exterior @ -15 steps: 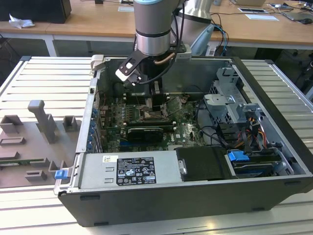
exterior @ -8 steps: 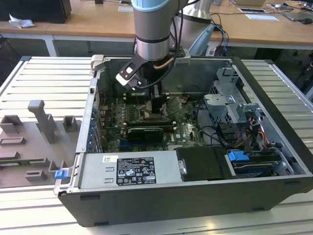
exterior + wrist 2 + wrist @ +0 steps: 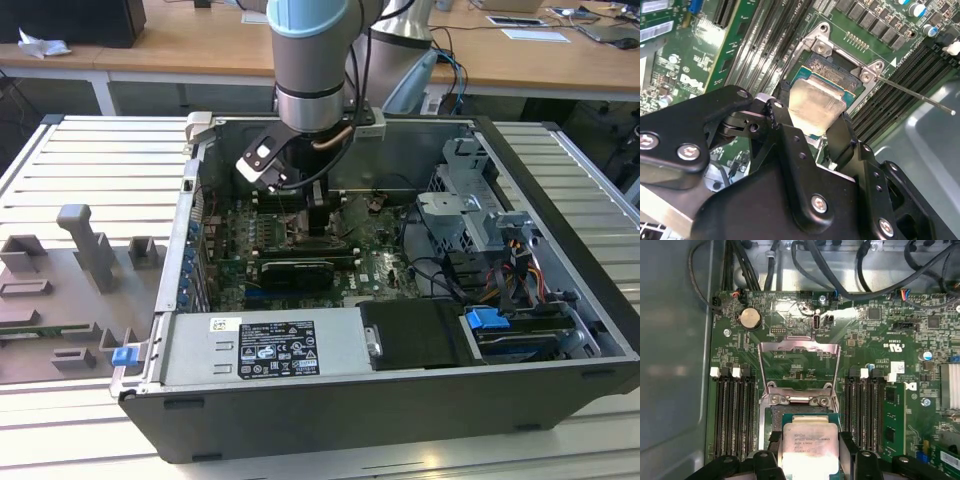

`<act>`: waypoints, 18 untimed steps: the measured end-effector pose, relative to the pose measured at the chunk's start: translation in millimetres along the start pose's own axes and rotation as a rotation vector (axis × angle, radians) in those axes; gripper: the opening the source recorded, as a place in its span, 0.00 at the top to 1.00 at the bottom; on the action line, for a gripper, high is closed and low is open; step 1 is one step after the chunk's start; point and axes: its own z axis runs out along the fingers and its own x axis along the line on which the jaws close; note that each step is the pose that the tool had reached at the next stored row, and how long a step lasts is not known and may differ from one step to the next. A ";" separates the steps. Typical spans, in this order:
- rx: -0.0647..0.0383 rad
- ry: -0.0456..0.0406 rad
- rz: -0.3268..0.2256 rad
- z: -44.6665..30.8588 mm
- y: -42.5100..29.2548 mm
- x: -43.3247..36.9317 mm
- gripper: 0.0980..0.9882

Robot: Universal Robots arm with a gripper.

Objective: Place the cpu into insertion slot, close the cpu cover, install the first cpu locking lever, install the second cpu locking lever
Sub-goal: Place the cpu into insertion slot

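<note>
A: Count check?
B: One arm (image 3: pixel 310 60), one gripper (image 3: pixel 811 440), two fingers (image 3: pixel 840 137). One cpu (image 3: pixel 816 102), one insertion slot (image 3: pixel 832 66), one cpu cover (image 3: pixel 800 343).
A: Levers?
B: One lever rod (image 3: pixel 915 95) counted in the second wrist view. Two screw heads (image 3: pixel 822 48) at the socket rim.
A: Rest?
B: One coin cell (image 3: pixel 750 318), two memory-slot banks (image 3: pixel 734 415). One case (image 3: pixel 330 420), one grey fixture tray (image 3: pixel 60 300), two blue tabs (image 3: pixel 487 322).
</note>
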 end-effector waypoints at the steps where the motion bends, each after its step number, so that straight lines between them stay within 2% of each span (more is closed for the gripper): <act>1: 0.000 0.0001 0.000 2.5 -0.7 1.1 0.51; 7: 0.000 -0.0008 0.010 13.7 -1.7 6.0 0.51; 13: -0.001 -0.0019 0.022 19.6 -2.5 7.4 0.51; 18: -0.001 -0.0029 0.032 21.8 -2.9 7.9 0.51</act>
